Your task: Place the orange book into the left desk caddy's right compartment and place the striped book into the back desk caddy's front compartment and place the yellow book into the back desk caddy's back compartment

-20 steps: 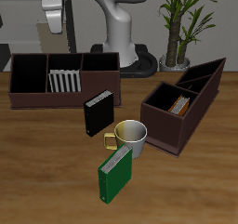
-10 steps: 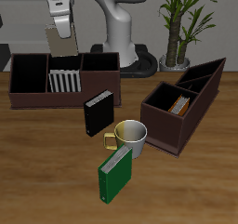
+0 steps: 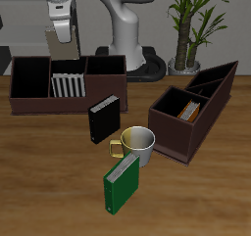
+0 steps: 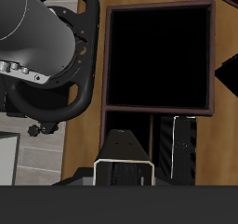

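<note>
We are holding our gripper [image 3: 64,46] above the back caddy [image 3: 39,105], its fingers clamped on the yellow book [image 3: 67,49], which hangs upright over the rear middle section without touching the rim. The striped book [image 3: 68,85] is standing in that caddy's front section, and the orange book [image 3: 191,111] is sitting in the left caddy [image 3: 176,132].

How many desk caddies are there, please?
2, none apparently hidden: the back desk caddy, farther back, holds the striped book; the left desk caddy stands beside the mug.
</note>
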Motion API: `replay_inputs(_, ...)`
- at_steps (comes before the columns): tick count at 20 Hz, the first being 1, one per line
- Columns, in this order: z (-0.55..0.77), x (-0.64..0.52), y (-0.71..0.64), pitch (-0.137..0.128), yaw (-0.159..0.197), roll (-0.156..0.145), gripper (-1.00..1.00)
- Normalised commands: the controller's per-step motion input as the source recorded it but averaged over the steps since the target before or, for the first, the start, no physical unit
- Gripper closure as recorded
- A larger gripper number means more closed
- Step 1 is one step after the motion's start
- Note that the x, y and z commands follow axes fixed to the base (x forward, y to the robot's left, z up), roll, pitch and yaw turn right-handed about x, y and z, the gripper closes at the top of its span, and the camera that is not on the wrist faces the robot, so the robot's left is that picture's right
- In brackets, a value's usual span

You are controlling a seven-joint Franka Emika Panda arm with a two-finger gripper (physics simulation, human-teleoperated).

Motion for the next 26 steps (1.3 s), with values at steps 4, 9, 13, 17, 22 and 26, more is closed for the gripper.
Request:
replay_inputs(4,0.07,0.08,-0.12,-0.001,-0.032,-0.033,1.0)
replay_inputs(9,-0.07,-0.01,-0.01,0.015,0.013,-0.01,1.0)
replay_inputs(13,0.05,0.03,-0.07,-0.023,0.002,-0.013,1.0)
replay_inputs(17,-0.02,0.03,0.02,0.011,-0.019,-0.003,1.0)
replay_inputs(22,0.06,0.07,-0.07,-0.007,-0.028,-0.026,1.0)
replay_inputs(26,-0.1,0.0,0.08,0.031,0.009,0.03,1.0)
